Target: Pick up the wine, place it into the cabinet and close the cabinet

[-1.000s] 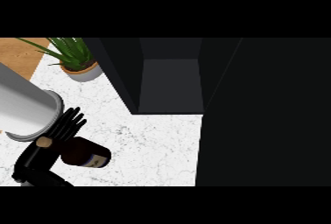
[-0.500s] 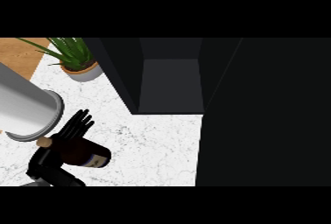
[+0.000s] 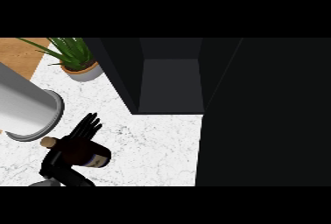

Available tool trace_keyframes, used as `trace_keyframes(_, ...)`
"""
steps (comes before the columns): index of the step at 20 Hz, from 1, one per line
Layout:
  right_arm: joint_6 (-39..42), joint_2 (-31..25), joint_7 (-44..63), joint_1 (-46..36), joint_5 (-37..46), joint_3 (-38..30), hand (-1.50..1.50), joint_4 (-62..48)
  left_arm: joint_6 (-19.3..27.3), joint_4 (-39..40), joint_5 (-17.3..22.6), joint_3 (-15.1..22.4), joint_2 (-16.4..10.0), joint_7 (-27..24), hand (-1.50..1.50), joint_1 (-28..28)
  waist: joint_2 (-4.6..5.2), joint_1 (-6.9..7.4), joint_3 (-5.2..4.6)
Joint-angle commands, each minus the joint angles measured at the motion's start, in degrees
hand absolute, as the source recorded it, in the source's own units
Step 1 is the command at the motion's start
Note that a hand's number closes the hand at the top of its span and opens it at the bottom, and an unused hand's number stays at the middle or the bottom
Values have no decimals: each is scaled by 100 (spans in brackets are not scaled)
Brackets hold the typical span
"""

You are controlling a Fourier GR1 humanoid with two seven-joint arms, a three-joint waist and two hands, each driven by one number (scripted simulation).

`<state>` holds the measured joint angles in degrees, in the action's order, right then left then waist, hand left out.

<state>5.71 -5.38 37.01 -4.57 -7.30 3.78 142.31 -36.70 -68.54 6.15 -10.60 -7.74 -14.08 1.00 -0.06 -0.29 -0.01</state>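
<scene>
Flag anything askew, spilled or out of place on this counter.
The dark wine bottle with a tan cork stands upright: its cork end shows to the left only because of the slanted view from above. It is under the black left hand, whose straight fingers reach across it. The green potted plant stands upright, and nothing is spilled on the white marble counter.

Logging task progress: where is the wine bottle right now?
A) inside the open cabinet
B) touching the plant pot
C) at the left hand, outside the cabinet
C: the wine bottle shows at the left hand over the white counter, outside the cabinet and apart from the potted plant.
</scene>
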Motion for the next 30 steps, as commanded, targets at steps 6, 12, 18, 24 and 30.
trace_keyframes(6,176,-189,177,-89,-868,-605,-150,418,-149,83,274,-88,-21,-105,-150,-23,-2,31,3)
trace_keyframes(12,-39,180,210,61,-90,224,-150,635,-477,1138,224,108,82,-214,150,688,3,-17,-3)
trace_keyframes(18,80,17,418,194,-606,-209,-150,788,-585,526,-290,426,-120,-850,150,349,-6,-6,0)
trace_keyframes(24,-7,41,426,-318,-356,-153,-150,367,252,490,-954,546,20,-1836,150,155,2,24,-5)
trace_keyframes(30,75,208,81,192,-229,-5,-150,522,1740,344,-415,-620,320,-1988,150,-7,-17,2,0)
